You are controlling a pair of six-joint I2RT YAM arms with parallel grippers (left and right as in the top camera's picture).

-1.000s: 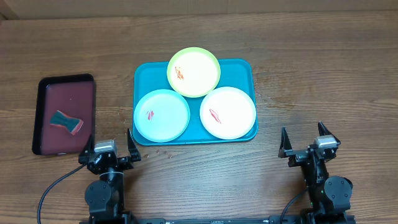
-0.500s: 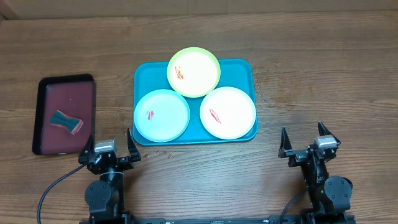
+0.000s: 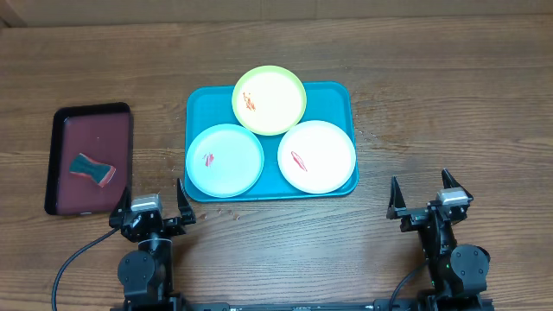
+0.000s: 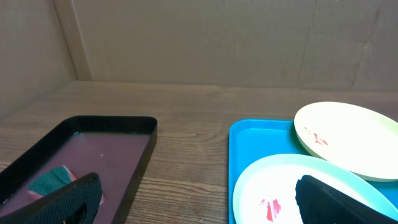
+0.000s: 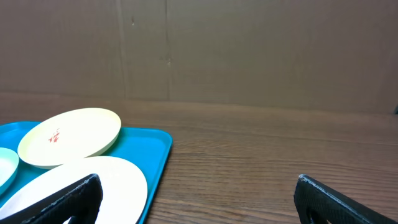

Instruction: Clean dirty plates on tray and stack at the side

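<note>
Plates sit together on the tray, ahead of both grippers and between them, touched by neither. The blue plate is nearest the left gripper, just ahead of its inner finger. The white plate lies ahead of the right gripper and off to its inner side. The green plate is farthest out, its near edge against the rims of the other two and its far edge past the tray's rim. Each carries a red or orange smear.

Both grippers are held level above the table with fingers spread wide and nothing between them. From the left wrist, the dark fingers frame the blue plate on one side and the maroon tray on the other.

That maroon tray lies ahead of the left gripper's outer finger, with a green-and-red sponge in it. A few crumbs dot the table just to the right of the left fingers, by the tray's near rim. Bare wood lies ahead of the right fingers. Nothing stands between fingers and plates but the tray's low rim.
</note>
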